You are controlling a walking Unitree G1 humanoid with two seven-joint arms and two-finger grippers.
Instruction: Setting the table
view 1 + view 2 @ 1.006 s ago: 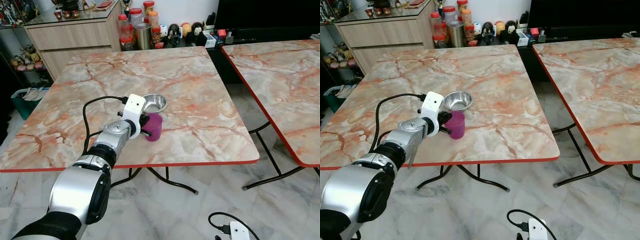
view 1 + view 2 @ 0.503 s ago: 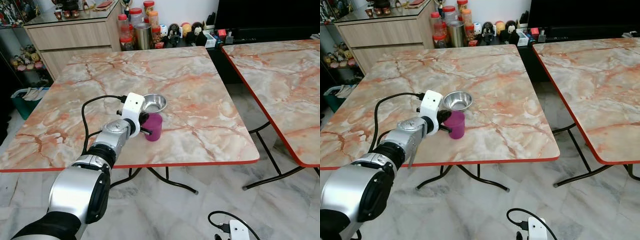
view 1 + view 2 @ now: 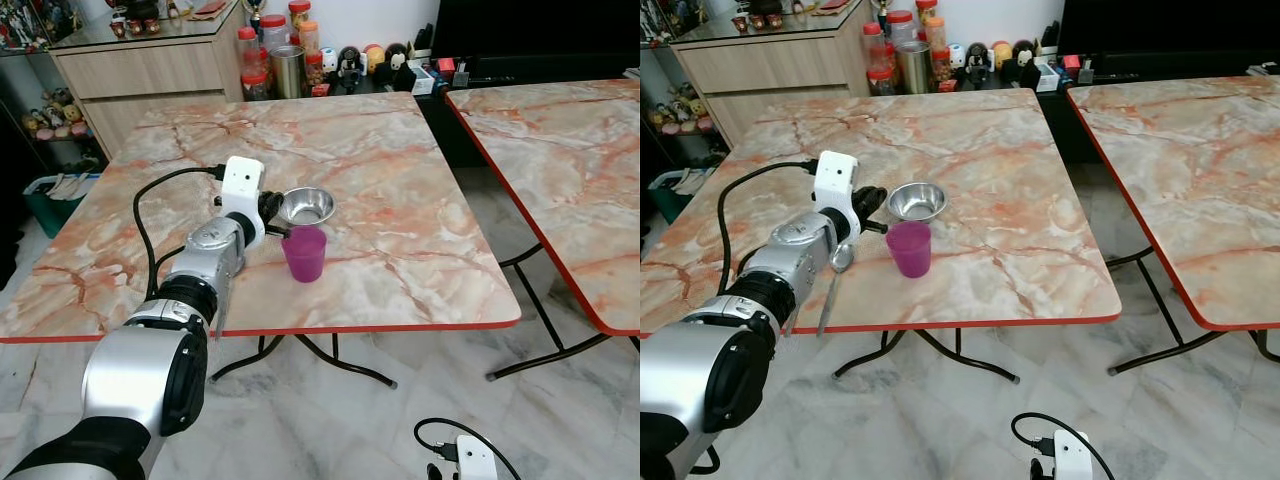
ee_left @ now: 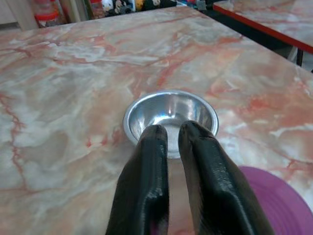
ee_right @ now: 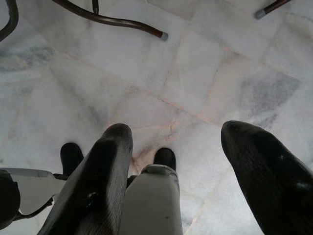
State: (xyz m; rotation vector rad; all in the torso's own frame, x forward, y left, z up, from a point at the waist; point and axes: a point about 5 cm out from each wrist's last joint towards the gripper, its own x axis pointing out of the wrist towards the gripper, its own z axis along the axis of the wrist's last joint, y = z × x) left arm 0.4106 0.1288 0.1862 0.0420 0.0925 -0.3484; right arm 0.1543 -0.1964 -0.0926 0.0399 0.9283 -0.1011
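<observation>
A purple cup [image 3: 304, 253] stands upright and free on the marble table [image 3: 400, 180], just in front of a small steel bowl [image 3: 307, 206]. My left gripper [image 3: 274, 208] hovers left of the bowl, shut with nothing between its fingers. In the left wrist view the fingertips [image 4: 155, 134] point at the bowl [image 4: 168, 110], with the cup's rim [image 4: 274, 198] beside them. A spoon [image 3: 830, 290] lies near the table's front edge under my left forearm. My right gripper [image 5: 176, 129] hangs open above the floor.
A second marble table [image 3: 570, 150] stands to the right across a gap. Behind the table are a wooden sideboard [image 3: 140, 65] and a low shelf with several jars [image 3: 270, 50] and figurines. Table legs [image 3: 340, 360] cross the tiled floor below.
My left gripper has let go of the purple cup and pulled back to the left, closing its fingers. The cup stays standing where it was set.
</observation>
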